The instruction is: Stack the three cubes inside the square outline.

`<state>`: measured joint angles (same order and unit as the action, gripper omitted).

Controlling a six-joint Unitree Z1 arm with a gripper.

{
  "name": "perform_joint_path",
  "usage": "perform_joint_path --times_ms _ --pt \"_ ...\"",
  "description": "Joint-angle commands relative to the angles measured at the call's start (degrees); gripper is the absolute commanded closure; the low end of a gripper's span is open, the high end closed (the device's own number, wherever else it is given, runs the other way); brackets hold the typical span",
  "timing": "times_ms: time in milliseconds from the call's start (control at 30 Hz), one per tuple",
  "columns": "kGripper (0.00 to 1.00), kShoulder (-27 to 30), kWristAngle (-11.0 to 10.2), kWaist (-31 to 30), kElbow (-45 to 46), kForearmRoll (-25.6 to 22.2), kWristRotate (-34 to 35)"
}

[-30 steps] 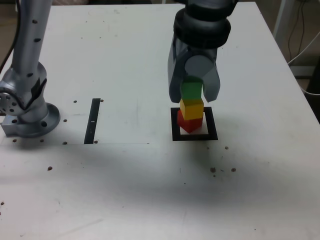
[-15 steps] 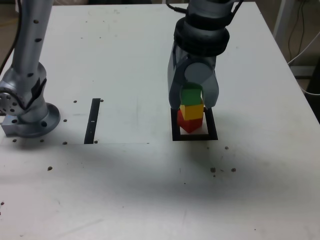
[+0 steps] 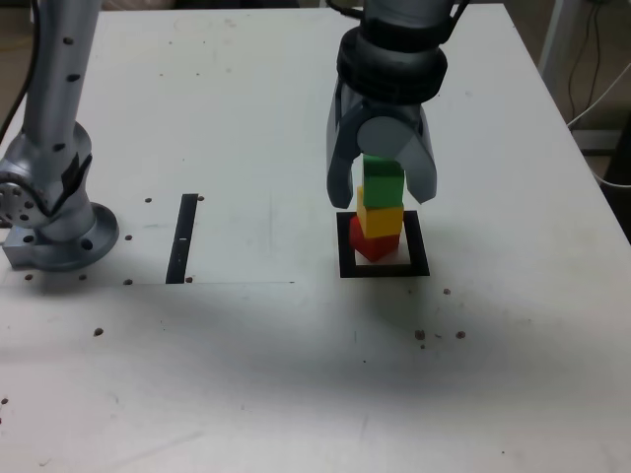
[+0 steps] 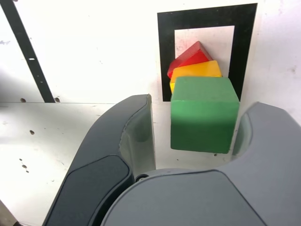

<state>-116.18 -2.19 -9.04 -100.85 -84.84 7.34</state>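
Since a second ago the jaws have spread apart from the green cube [image 3: 384, 180], which they were pinching then, and the gripper [image 3: 383, 187] now straddles it with a clear gap on each side. Its two grey fingers [image 3: 340, 172] hang down on either side of the top of the stack, partly open and holding nothing; in the wrist view the green cube [image 4: 203, 114] sits free between the curved finger shells, touching neither. All three cubes stand as one column: the red cube [image 3: 375, 241] at the bottom, the yellow cube [image 3: 380, 217] on it, and the green one on top. The red cube is turned somewhat against the two above it, so one of its corners juts out toward the exterior view's left. The stack rests inside the square outline [image 3: 383, 269], on its white centre, set toward the near part of the frame as the exterior view shows it. On the white table [image 3: 296, 374], well apart toward the exterior view's left, lies a narrow black strip [image 3: 183, 237], and beyond it stands the arm's grey base [image 3: 54, 222]. Small dark specks dot the tabletop.
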Motion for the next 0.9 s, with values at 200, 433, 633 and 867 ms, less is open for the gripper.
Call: perform_joint_path --times_ms 200,433,633,867 --pt "0.01 0.9 0.2 0.1 0.6 -0.5 0.2" --pt "0.01 3.0 1.1 0.1 0.4 -0.3 0.3" --pt "0.01 4.0 1.8 0.1 0.6 0.2 0.8" --pt "0.01 6.0 1.1 0.1 3.2 -0.1 0.7"
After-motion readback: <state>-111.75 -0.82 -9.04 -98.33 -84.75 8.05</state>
